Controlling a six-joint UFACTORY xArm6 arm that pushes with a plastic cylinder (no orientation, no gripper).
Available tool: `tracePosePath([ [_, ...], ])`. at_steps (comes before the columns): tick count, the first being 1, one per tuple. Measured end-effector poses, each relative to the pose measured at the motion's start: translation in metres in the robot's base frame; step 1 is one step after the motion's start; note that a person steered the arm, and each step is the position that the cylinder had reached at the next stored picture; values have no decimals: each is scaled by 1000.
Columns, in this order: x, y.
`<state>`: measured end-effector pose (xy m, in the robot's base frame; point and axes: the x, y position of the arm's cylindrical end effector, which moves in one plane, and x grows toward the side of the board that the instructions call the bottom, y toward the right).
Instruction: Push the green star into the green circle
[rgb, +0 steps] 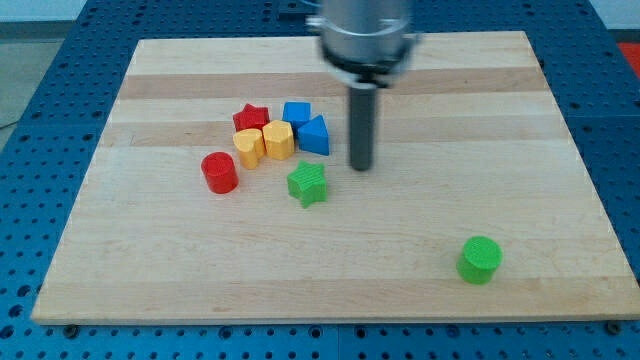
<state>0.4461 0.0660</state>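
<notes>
The green star (308, 184) lies on the wooden board (180, 260), left of centre. The green circle (480, 259), a short cylinder, stands near the view's bottom right, far from the star. My tip (360, 167) is at the end of the dark rod, just to the right of the star and slightly above it in the view, with a small gap between them. It also stands right of the blue triangle (315, 135).
A cluster sits above the star: a red star (251, 119), a blue cube-like block (296, 114), two yellow blocks (249, 147) (278, 140). A red cylinder (219, 172) stands left of the green star. The board's edges border a blue perforated table.
</notes>
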Motion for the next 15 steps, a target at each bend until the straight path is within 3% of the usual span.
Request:
tracePosePath([
  [1,15,61],
  [2,6,43],
  [5,6,-149],
  [7,77,-126],
  [8,60,-158],
  [9,48,-230],
  [10,81,-246],
  [11,96,-191],
  [12,96,-96],
  [13,96,-52],
  [15,93,-189],
])
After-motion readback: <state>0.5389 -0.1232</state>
